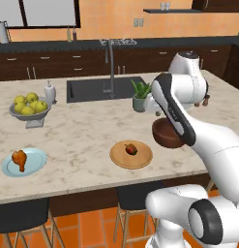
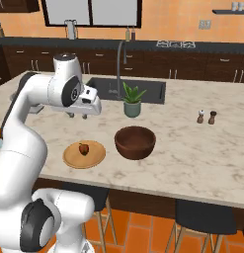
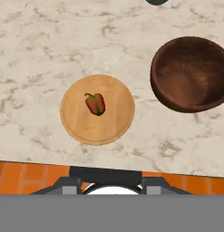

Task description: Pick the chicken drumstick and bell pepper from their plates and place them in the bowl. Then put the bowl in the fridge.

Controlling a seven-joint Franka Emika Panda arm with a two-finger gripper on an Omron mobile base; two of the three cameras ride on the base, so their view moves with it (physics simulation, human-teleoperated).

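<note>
Hand view looks straight down on the marble bench. On it lies the tan wooden plate, and the bell pepper rests near the plate's middle. The pepper lies on its side: in this view its long axis runs from upper left to lower right, with the green stem at the upper-left end and the red body toward the lower right. The dark brown bowl stands just beside the plate, apart from it, and holds nothing.

From the left base view, the chicken drumstick sits on the light blue plate at the near left of the bench, well apart from the wooden plate. Its bulbous end is up and to the left in that view, and the narrow end points down toward the bench's near edge.

From the right base view, the hand hangs above the bench, over and a little behind the wooden plate, touching nothing. How the jaws stand I cannot tell; nothing is visibly held between them.
</note>
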